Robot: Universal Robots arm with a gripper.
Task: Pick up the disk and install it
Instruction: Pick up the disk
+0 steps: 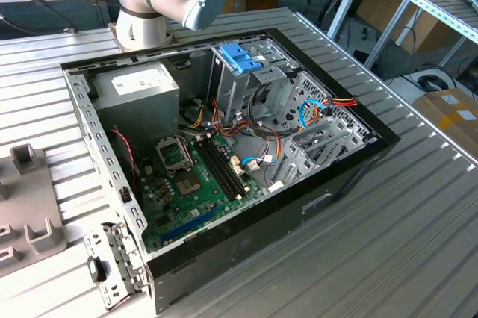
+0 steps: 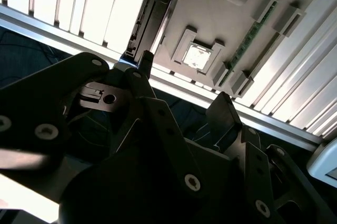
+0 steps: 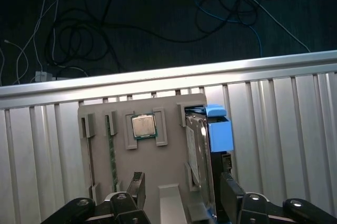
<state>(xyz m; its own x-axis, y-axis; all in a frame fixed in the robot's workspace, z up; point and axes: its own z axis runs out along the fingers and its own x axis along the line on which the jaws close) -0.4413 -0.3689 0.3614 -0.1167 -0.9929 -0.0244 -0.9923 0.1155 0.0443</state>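
The disk [image 3: 199, 153] stands on its edge in a slot of a grey holder tray [image 3: 168, 166], its blue carrier frame [image 3: 218, 129] on one side. In the first wrist view my gripper [image 3: 183, 195] is open, one dark finger [image 3: 136, 186] on either side of the disk and just short of it. The second wrist view shows the same disk [image 2: 152, 11] beyond my gripper [image 2: 184, 84], whose fingertips [image 2: 145, 61] are spread apart and hold nothing.
The tray also carries a processor chip [image 3: 143, 126] and a memory stick [image 3: 111, 150]. It lies on a ribbed metal table [image 3: 295, 129] near the edge, with cables on the floor beyond. In the exterior view an open computer case [image 1: 224, 146] has a blue-handled drive cage [image 1: 240, 57].
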